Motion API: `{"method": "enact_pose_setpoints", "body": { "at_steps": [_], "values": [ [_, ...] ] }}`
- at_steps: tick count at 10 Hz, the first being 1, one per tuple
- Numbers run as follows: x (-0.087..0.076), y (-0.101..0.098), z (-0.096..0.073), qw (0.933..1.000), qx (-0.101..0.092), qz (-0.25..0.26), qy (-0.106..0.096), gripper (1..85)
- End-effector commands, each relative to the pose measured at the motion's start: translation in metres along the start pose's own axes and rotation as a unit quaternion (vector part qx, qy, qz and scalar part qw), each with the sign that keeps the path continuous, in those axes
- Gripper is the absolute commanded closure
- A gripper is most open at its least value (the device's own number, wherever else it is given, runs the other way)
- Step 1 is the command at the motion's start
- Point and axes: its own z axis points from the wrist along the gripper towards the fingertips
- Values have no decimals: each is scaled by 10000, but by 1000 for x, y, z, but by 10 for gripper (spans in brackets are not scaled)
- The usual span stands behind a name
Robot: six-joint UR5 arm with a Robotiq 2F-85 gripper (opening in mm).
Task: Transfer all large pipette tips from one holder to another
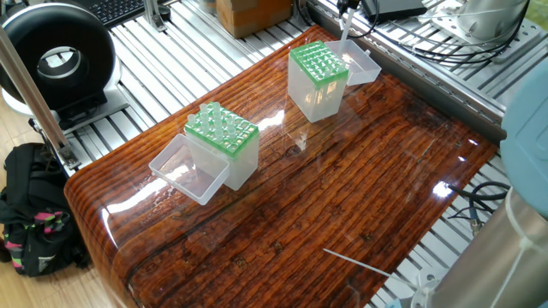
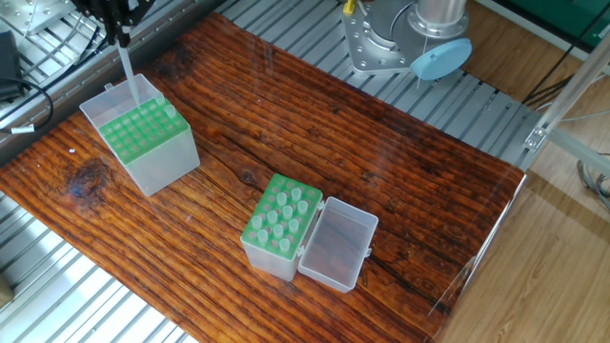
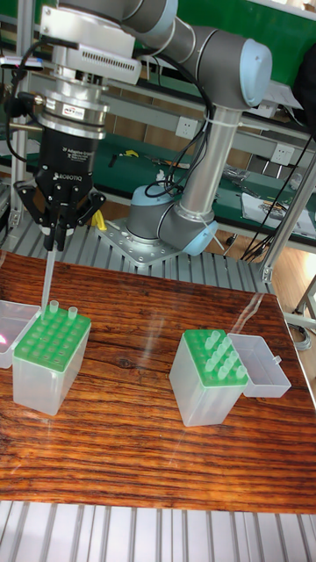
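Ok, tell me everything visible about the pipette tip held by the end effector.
The pipette tip is a long, slim, tapered tube of translucent whitish plastic. It hangs nearly upright, its top clamped in the end effector. Its narrow end points down over the back corner of the green-topped holder, beside two tips already seated there. Whether its point is inside a hole cannot be told.

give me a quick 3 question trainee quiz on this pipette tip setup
1. True or false: the two-finger gripper holds a long translucent whitish pipette tip.
2. Above which green-topped clear plastic box is that tip: A) the one beside the arm's base, B) the far one with only two tips standing in it?
3. Fill in: the fuller box has its clear hinged lid ____.

Key: 1 true; 2 B; 3 open.
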Motion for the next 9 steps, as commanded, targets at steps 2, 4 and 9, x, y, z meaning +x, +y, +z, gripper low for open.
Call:
{"method": "enact_pose_setpoints", "body": {
  "at_steps": [2,4,9],
  "values": [
    [-3,5,1,9999,-106,53,-61,793],
    [-2,2,3,10000,-73,38,-43,793],
    [3,3,5,9999,-116,39,21,793]
  ]
}}
